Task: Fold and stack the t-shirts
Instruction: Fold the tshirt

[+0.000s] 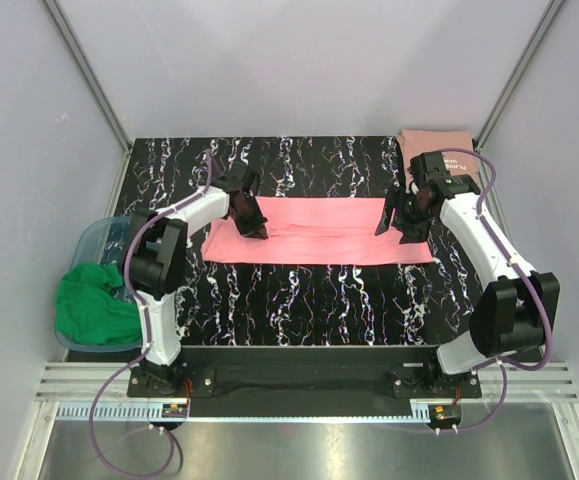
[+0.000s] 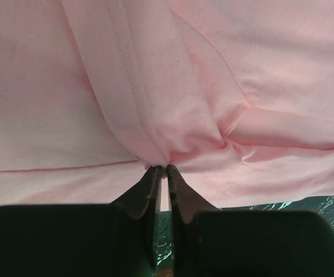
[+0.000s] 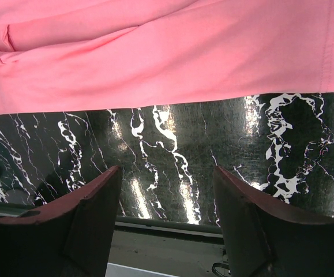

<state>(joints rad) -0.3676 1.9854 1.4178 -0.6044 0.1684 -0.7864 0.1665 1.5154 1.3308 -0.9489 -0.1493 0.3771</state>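
Overhead, a black bench (image 1: 309, 300) veined with white carries a bright pink t-shirt (image 1: 319, 232), spread flat as a long strip across the middle. A second, duller salmon t-shirt (image 1: 434, 142) lies folded in the far right corner, well apart from the pink one. A clear blue bin (image 1: 94, 240) at the left edge holds crumpled green cloth (image 1: 94, 305).

The left claw (image 2: 162, 168) sits at the left end of the pink t-shirt. Its wrist view shows the two dark fingers clenched almost together on a small gathered fold, with creases fanning out from the pinch and a stitched hem running alongside. The right claw (image 3: 167, 173) is at the shirt's right end, released and empty. Its fingers stand wide apart over bare bench, with the shirt's edge just beyond their tips.

The step in hand looks like straightening the creased layer of the pink t-shirt with the left claw alone, while the right claw waits. To do it well, the left claw should probably keep its grip on that layer and draw it out low and level, keeping the cloth lightly taut so it settles without bunching. The left pinch holds bunched fabric, so a crease may be dragged into the fold.

The salmon t-shirt has white lettering, too small to read. No brand or label is legible anywhere.
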